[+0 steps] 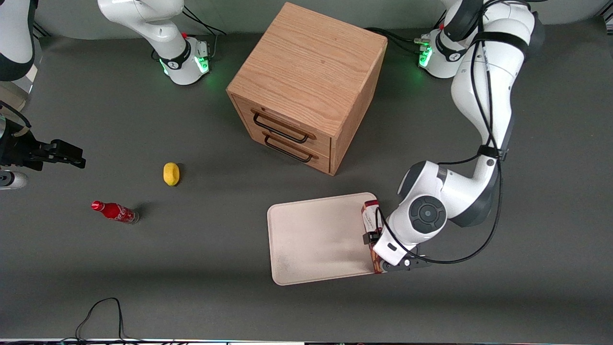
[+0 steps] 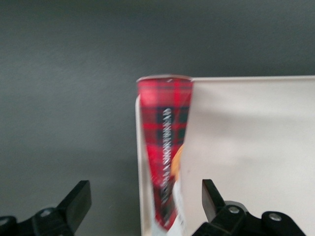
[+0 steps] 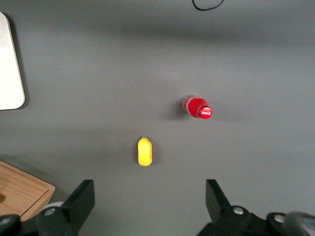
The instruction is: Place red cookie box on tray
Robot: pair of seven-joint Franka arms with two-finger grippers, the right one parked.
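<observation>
Hovering above red cookie box [image 2: 165, 162] on tray [image 2: 246, 147], tool [image 2: 145, 201] open.

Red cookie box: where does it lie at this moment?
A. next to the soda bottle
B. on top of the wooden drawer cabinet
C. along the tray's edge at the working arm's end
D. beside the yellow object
C: the red cookie box lies along the tray edge, below the open pincer fingers.

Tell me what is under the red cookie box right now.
The red cookie box lies along the tray's edge toward the working arm, on its rim. The open claw hovers above it. The arm hides the box's nearer part, but the tray's edge supports it there.
</observation>
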